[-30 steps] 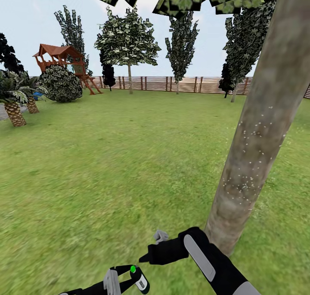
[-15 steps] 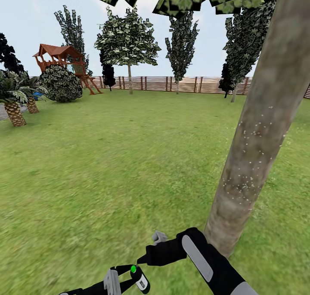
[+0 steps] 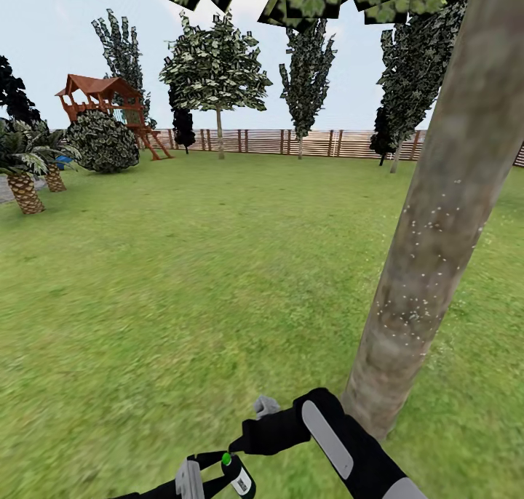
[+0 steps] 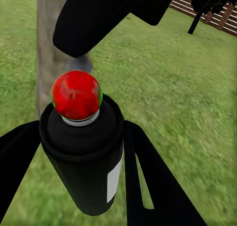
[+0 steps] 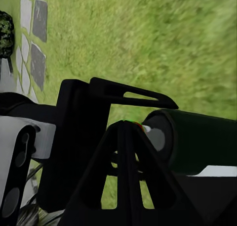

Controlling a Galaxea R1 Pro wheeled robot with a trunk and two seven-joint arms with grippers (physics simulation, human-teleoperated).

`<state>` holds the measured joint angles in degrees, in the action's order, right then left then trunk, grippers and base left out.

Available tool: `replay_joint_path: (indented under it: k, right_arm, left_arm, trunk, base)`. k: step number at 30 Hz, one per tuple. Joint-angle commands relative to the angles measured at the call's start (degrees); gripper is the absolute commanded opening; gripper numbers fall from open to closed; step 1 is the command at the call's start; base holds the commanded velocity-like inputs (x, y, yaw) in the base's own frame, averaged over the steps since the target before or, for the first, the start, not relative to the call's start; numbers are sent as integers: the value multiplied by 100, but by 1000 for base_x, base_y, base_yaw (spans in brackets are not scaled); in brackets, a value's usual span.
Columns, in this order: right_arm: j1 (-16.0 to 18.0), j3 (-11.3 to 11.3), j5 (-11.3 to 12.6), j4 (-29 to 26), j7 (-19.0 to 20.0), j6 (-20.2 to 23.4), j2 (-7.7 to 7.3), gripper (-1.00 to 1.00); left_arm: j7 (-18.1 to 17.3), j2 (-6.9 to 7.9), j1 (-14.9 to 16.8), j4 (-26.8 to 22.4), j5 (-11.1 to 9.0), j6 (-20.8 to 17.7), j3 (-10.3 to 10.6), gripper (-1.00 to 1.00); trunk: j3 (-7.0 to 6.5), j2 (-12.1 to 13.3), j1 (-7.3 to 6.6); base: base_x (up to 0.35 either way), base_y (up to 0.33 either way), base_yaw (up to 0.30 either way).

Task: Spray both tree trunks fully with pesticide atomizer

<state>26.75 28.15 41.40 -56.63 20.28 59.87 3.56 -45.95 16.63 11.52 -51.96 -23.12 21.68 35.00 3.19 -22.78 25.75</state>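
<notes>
left tool (image 3: pixel 218 477): clamped on sprayer (image 3: pixel 236 473) | right tool (image 3: pixel 244 441): fingertips at sprayer head, opening unclear | trunk (image 3: pixel 429 244): white specks, beside right arm

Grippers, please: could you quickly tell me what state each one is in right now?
Left gripper: closed on the pesticide atomizer.
Right gripper: close beside the atomizer's head; open or closed cannot be told.
</notes>
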Motion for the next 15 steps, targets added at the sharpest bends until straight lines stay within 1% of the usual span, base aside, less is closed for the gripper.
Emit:
replay_joint_path:
  k: [1, 10, 15]
  right_arm:
    - [6, -3, -61, 3, 56, 13, 6, -100]
    - [6, 5, -63, 12, 55, 13, 21, -100]
    - [6, -34, -42, -9, 65, 13, -7, -100]
  left_arm:
    - [-3, 6, 9, 2, -44, 21, 25, -100]
    - [-2, 6, 9, 2, -44, 21, 25, -100]
    - [-2, -1, 9, 18, -44, 15, 25, -100]
  trunk:
    - [13, -13, 4]
    - [13, -13, 4]
    - [13, -13, 4]
  base:
    - [0, 0, 0]
    - [0, 0, 0]
    - [0, 0, 0]
